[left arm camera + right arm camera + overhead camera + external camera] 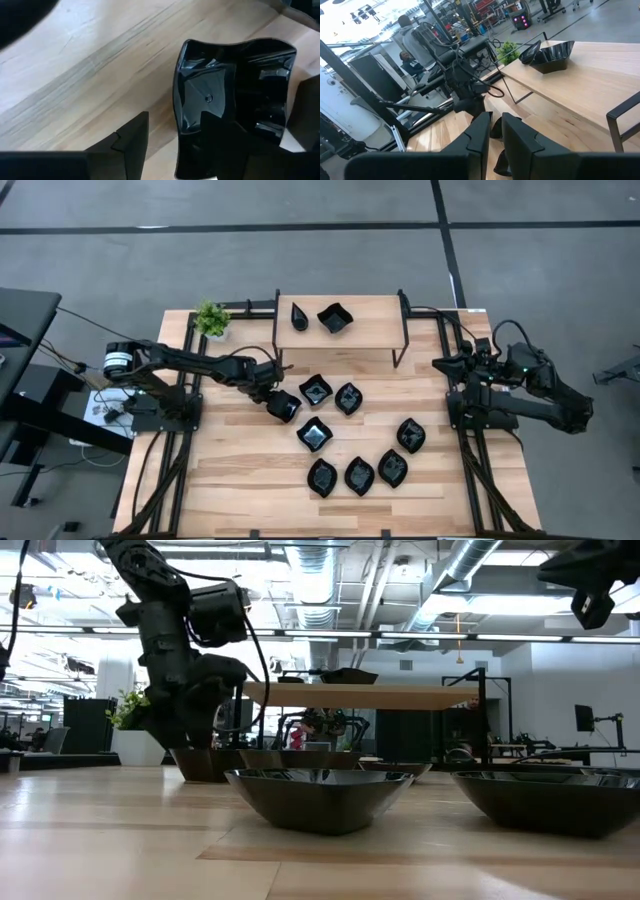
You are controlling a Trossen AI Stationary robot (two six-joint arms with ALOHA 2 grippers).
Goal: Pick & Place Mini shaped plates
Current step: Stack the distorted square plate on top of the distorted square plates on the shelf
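Left fingers (200, 145) astride square plate's (232, 100) rim, open, poised to pinch; right fingers (495, 132) nearly closed, empty.

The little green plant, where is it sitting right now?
In the high view the green plant stands at the table's far left corner, just left of the raised wooden shelf, beyond the left arm.

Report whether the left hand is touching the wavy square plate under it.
Touching. In the left wrist view, one finger of the left hand rests inside the wavy square plate, straddling its rim.
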